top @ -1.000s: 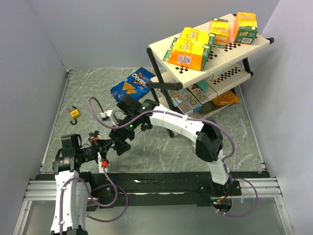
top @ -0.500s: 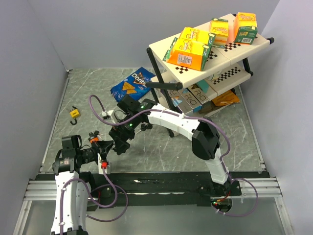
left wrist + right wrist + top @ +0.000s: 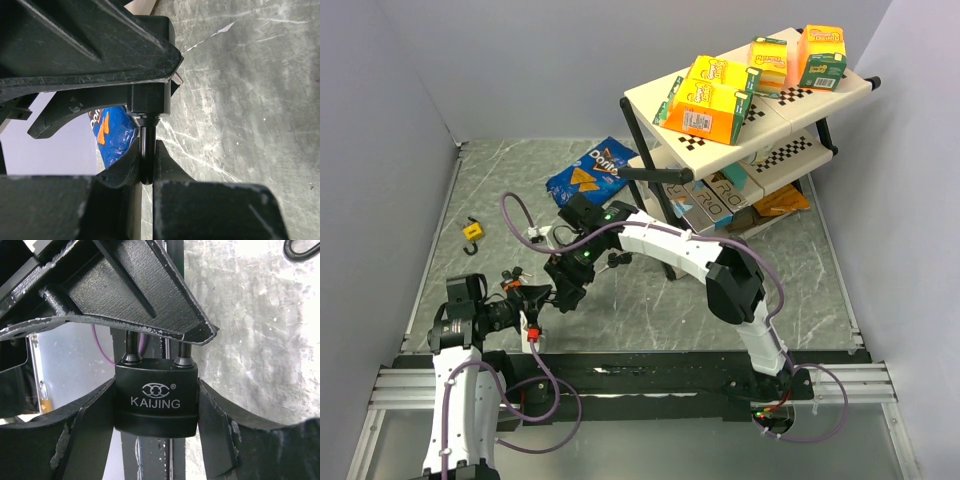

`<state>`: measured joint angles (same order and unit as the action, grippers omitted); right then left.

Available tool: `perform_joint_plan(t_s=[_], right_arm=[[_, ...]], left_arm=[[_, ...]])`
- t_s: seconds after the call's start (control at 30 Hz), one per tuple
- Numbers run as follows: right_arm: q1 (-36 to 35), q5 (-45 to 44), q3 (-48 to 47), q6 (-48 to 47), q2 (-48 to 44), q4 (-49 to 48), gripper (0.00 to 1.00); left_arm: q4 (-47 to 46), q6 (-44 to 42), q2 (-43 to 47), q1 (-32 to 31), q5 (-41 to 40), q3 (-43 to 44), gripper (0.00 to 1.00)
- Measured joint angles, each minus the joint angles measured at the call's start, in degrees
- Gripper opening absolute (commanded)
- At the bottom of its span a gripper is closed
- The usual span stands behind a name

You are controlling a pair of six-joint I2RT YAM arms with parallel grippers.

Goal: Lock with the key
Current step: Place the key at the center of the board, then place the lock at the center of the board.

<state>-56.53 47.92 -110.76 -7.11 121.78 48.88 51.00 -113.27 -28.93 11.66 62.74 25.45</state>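
Black padlock [image 3: 156, 390], marked KAIJING, is held off the bench [image 3: 660, 290] at its front left, between the two pincers.

Right pincer [image 3: 156, 407]: closed on the padlock body. One finger [image 3: 90, 425] is pressed flat to each side, with the shackle end turned toward the left pincer.

Left pincer [image 3: 146, 165]: drawn narrow, with the thin black shackle [image 3: 146, 145] pinched between its fingertips. In the right wrist view both shackle legs are seen running from the body in between the left fingers.

In the overhead view the two pincers are met tip to tip just ahead of the left arm's base. The padlock itself is too small to be picked out there.

Elsewhere on the bench:
- a blue Doritos bag [image 3: 588, 172] is noted toward the back
- a small yellow object with a black hook [image 3: 472, 231] lies at the left, well apart
- a two-tier shelf rack [image 3: 642, 100] stands at the right rear, with yellow cartons [image 3: 710, 100] on top
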Motion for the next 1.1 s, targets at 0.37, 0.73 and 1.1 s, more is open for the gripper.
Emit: perform_joint_plan(t_s=[0.37, 0.73, 1.1], right_arm=[[2.47, -1.81, 1.16, -0.09, 0.17, -1.14, 0.0], [11.15, -19.45, 13.55, 9.92, -2.99, -11.37, 0.0], [8.87, -41.86, 8.22, 21.77, -1.51, -14.53, 0.0]], left_arm=[[-3.3, -0.07, -0.7, 0.0, -0.76, 0.07, 0.98], [-16.24, 33.73, -0.28, 0.0, -9.9, 2.56, 0.96], [-22.71, 89.66, -15.21, 2.99, -24.11, 16.04, 0.96]])
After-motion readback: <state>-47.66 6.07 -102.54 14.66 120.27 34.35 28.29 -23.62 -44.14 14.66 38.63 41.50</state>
